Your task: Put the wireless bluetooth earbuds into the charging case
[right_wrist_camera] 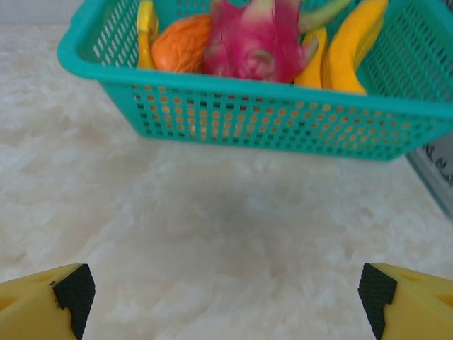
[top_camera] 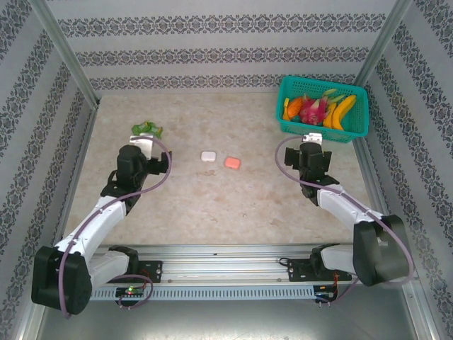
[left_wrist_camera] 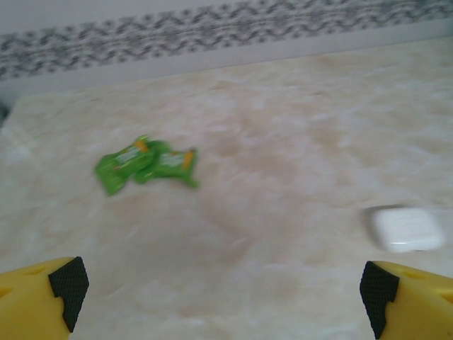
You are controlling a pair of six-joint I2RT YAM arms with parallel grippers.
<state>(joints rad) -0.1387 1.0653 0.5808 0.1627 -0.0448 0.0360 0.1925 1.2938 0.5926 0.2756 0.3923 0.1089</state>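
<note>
This is a robot test cell in a lab. Wallpapered panels [top_camera: 212, 57] on bare aluminium posts [top_camera: 66, 53] box in a marble-look surface [top_camera: 212, 205]. Along the bottom of the top view, an aluminium rail [top_camera: 226, 255] carries the left arm [top_camera: 106, 209] and right arm [top_camera: 340, 202], with cables [top_camera: 170, 166] looping over them. The yellow, black-padded left end effector [left_wrist_camera: 226, 287] and right end effector [right_wrist_camera: 226, 290] frame the wrist views. Props sit staged: a teal basket [top_camera: 311, 129] of fruit [top_camera: 311, 110] at upper right and green packets [top_camera: 146, 128] at upper left.

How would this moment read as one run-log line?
left gripper open, empty | right gripper open, empty, facing fruit basket | white charging case, pink charging case mid-table, untouched
</note>
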